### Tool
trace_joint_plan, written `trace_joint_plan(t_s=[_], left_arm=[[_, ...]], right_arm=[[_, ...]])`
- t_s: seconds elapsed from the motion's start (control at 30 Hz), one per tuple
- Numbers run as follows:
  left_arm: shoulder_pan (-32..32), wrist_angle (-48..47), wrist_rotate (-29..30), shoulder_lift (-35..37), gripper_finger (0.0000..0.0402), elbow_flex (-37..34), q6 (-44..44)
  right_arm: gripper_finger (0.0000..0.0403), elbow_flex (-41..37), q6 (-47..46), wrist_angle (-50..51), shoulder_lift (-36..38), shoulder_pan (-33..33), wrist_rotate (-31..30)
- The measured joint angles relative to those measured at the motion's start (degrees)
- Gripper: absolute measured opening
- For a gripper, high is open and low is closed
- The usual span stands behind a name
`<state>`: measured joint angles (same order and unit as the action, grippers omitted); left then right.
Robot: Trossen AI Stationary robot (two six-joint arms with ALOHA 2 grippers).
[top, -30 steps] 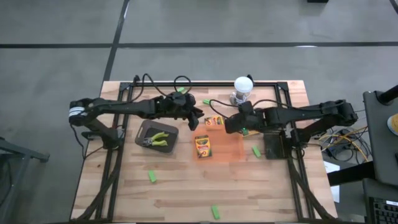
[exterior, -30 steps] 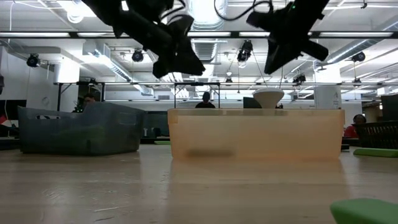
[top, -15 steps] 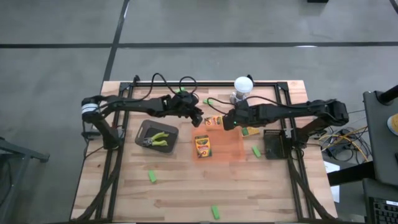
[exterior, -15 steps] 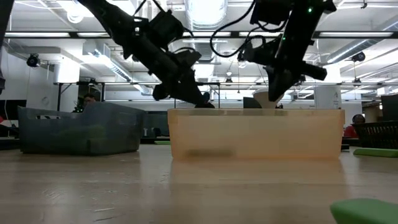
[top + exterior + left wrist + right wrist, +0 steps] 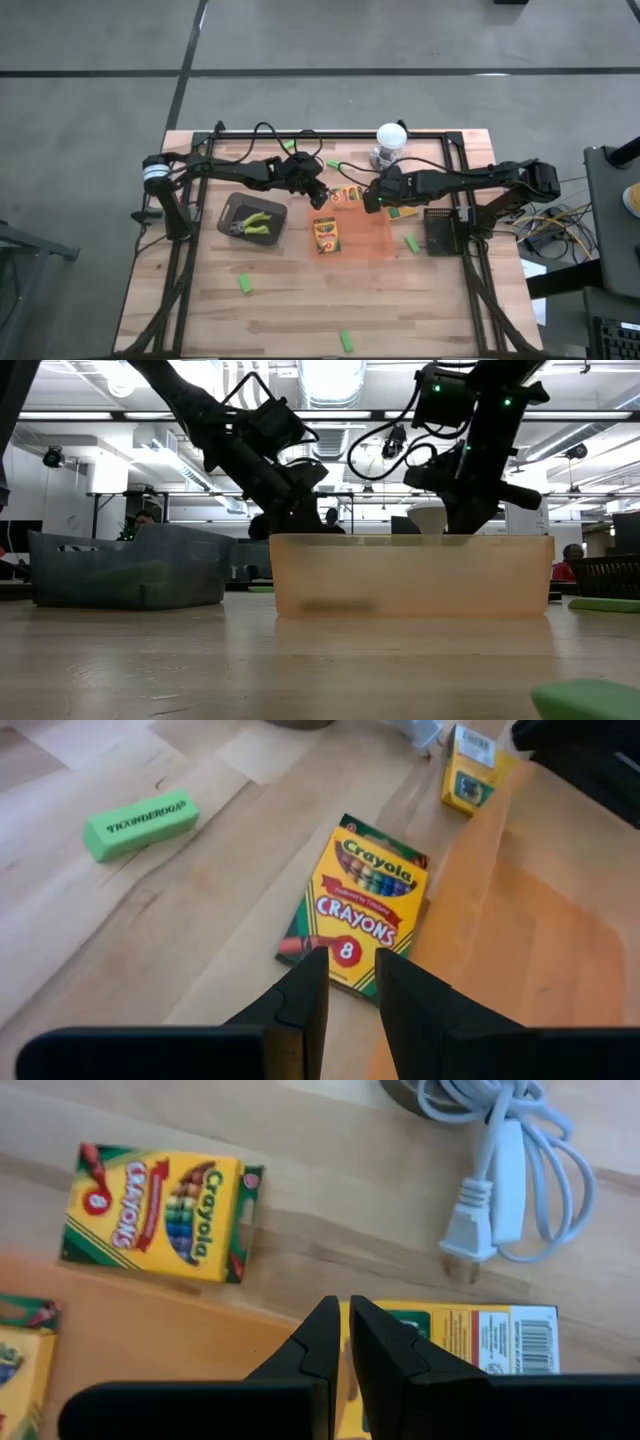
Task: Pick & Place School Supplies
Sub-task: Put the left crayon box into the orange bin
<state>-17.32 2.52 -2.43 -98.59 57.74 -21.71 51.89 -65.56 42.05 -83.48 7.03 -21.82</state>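
My left gripper (image 5: pixel 346 982) hovers with jaws slightly apart, holding nothing, over a yellow-and-green cardboard crayon box (image 5: pixel 358 919) at the frame's centre. My right gripper (image 5: pixel 343 1332), jaws together and empty, hangs over another yellow crayon box (image 5: pixel 455 1332). Both arms reach inward above the wooden bench (image 5: pixel 290 310), meeting mid-frame beside the orange translucent plastic tray (image 5: pixel 372 238).

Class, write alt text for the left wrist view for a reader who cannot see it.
A Crayola crayon box lies flat on the wooden table, just ahead of the left gripper, whose dark fingers stand slightly apart. A green eraser lies off to one side; an orange tray sits beside the box.
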Motion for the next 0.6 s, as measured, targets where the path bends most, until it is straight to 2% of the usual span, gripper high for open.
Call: trace_joint_plan(t_s=[0.27, 0.6], left_arm=[[0.0, 0.1, -1.7, -0.2, 0.0090, 0.0, 0.0], [0.2, -2.4, -3.4, -1.9, 0.0090, 0.0, -2.2]], right_arm=[[0.0027, -3.0, 0.0, -0.6, 0.0, 0.3, -5.0], [0.0027, -3.1, 1.0, -1.1, 0.1, 0.5, -5.2]])
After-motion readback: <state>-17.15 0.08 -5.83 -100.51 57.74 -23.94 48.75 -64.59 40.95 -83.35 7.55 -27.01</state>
